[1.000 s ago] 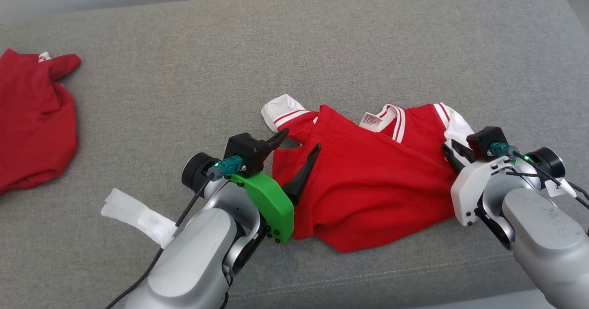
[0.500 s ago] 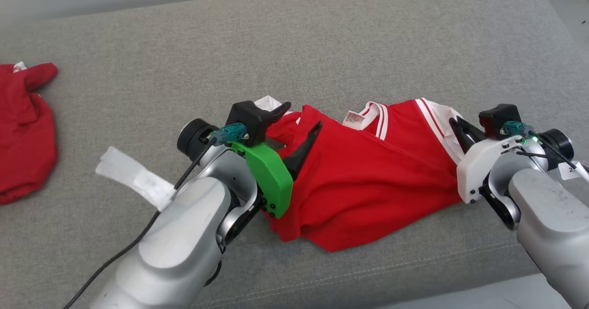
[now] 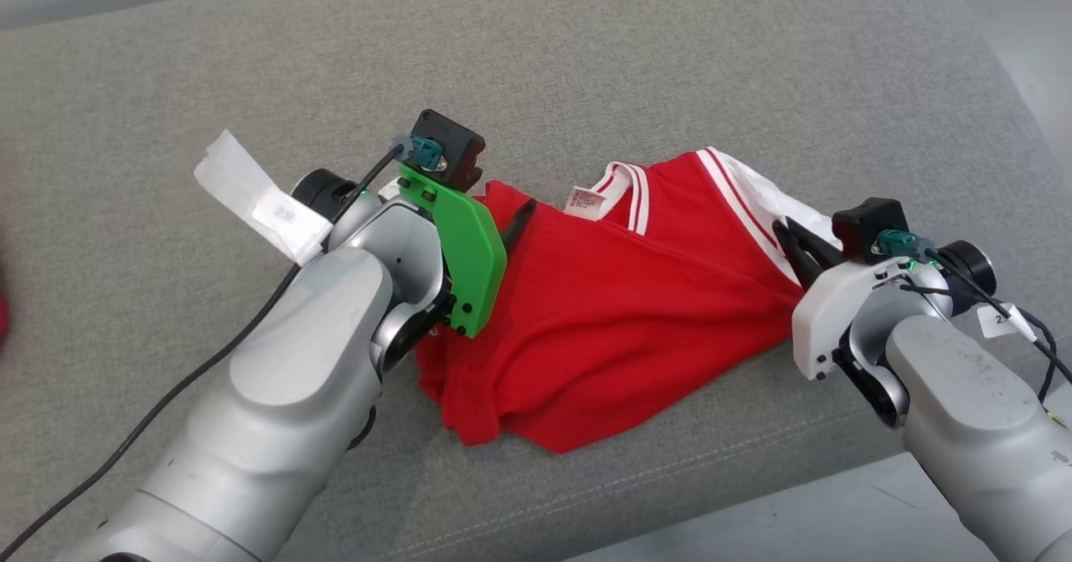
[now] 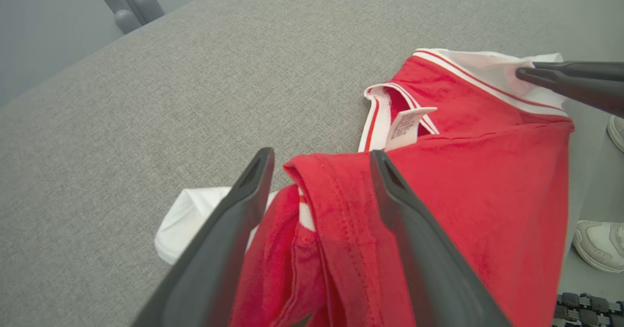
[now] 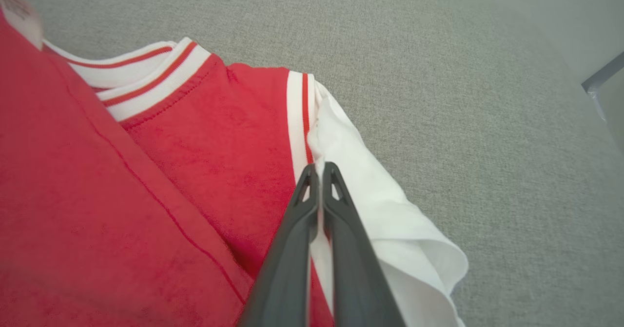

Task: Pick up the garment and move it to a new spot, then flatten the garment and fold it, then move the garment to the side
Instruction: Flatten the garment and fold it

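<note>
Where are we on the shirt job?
Done: right gripper is shut on the shirt's white sleeve. In hand: left gripper is open, its fingers straddling a red fold, not yet closed. Left: lifting, moving, flattening, folding and setting aside; the shirt lies crumpled on the couch.

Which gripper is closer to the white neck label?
Left. The left gripper straddles a red fold beside the neck label, open; the right gripper is clamped on the white sleeve, farther off.
</note>
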### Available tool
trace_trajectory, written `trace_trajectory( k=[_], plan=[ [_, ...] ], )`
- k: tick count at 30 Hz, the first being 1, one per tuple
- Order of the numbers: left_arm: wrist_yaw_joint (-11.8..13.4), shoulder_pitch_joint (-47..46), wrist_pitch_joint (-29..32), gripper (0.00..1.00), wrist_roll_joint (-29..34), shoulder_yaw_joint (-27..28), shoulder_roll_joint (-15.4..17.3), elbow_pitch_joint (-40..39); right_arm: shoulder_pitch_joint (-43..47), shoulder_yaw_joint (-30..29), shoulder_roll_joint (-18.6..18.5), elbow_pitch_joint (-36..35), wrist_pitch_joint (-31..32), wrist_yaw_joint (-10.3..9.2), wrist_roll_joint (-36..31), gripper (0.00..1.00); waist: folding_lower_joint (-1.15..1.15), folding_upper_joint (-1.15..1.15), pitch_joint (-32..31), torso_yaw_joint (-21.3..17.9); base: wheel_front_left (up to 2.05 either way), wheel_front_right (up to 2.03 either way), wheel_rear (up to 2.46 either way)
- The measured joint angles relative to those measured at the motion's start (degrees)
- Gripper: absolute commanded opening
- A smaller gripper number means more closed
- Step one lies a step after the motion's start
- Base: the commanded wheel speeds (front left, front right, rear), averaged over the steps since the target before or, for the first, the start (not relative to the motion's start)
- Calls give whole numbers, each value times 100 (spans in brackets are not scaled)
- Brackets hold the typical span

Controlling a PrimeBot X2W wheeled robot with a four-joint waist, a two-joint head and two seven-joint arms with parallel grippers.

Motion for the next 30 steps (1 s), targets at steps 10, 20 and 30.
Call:
trace_trajectory(
  k=[10, 20, 30],
  plan=[
    [-48, -2, 388, 100, -407, 20, -101, 501, 176, -37, 22, 191, -134, -9, 69, 0, 0, 0, -18, -327, 0, 0, 0],
    [-96, -104, 433, 62, -606, 22, -149, 617, 182, -44, 12, 236, -178, -9, 88, 0, 0, 0, -72, -311, 0, 0, 0],
    [-103, -181, 223, 0, -683, -77, -169, 634, 184, -56, 14, 287, -211, -9, 98, 0, 0, 0, -63, -276, 0, 0, 0]
  ],
)
